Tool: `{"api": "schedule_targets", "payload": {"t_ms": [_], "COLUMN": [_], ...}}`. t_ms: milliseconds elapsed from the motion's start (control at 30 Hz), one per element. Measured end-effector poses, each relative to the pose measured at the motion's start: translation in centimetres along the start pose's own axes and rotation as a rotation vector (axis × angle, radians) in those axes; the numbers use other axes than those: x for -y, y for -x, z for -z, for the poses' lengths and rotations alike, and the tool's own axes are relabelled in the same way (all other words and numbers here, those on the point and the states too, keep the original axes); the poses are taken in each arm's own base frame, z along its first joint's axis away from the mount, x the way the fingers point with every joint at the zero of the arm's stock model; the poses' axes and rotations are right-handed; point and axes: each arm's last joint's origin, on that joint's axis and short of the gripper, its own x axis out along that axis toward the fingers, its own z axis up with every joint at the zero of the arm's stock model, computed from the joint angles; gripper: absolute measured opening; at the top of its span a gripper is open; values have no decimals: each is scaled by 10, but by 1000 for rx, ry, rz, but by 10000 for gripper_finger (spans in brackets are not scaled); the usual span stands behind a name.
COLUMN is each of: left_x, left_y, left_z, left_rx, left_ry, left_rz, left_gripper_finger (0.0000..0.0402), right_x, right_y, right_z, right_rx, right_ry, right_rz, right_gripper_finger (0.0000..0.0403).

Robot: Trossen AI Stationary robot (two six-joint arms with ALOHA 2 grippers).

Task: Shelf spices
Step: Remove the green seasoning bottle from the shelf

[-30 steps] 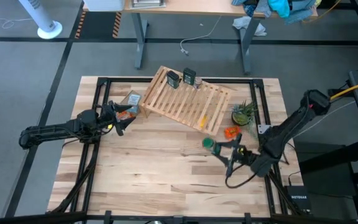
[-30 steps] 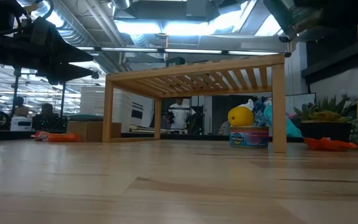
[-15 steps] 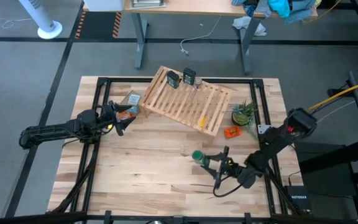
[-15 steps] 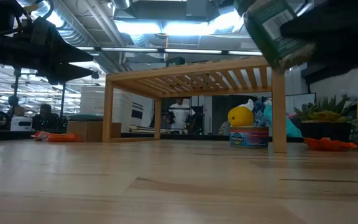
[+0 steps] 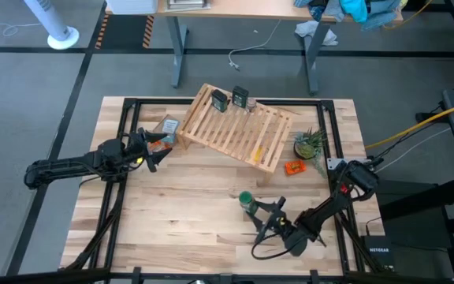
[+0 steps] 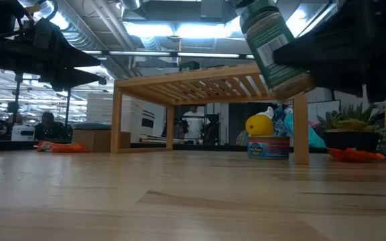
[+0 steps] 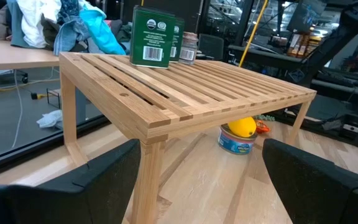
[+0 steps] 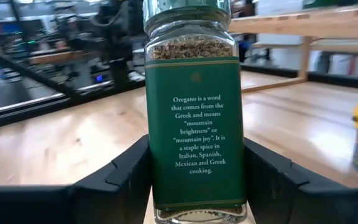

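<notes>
A big wooden surface (image 5: 172, 229) is seen from above, with a dark arm at each side. The shelf (image 5: 239, 126) is set at a slant toward the far side of the surface, and it is the biggest thing there. In the left wrist view two dark squarish jars (image 7: 153, 35) are stood upright on top of the shelf near its far edge, with a tiny glass jar (image 7: 188, 48) just beside them. Under the shelf a small tin (image 7: 236, 141) is seen with a yellow ball (image 7: 243, 126) on it. A tan box (image 5: 166, 126) is found near the left end of the shelf, and a small plant (image 5: 309, 143) is found near the right end, with an orange piece (image 5: 293, 167) beside it. The left claw (image 5: 153, 152) is held wide with nothing in it, close to the box. The right claw (image 5: 258, 214) is closed around the green jar (image 5: 247, 199), which is held up off the surface, in front of the shelf and apart from it.
</notes>
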Motion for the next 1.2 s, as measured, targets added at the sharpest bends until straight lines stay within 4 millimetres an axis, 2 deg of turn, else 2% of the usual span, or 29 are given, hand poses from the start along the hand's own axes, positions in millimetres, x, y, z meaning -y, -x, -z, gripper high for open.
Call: {"api": "schedule_targets", "payload": {"t_ms": [333, 833, 1033, 1200], "left_x": [0, 0, 0, 0], "left_y": [0, 0, 0, 0], "left_z": [0, 0, 0, 0], "left_rx": [0, 0, 0, 0], "left_ry": [0, 0, 0, 0], "left_rz": [1, 0, 0, 0], "left_gripper_finger": [331, 331, 331, 331], "right_x": [-23, -12, -8, -8], "right_y": [-13, -15, -15, -15], "right_z": [30, 77, 82, 83], "right_rx": [36, -15, -36, -56], "right_ry": [102, 73, 26, 39], "right_rz": [119, 75, 57, 38], "right_gripper_finger": [213, 213, 222, 250]}}
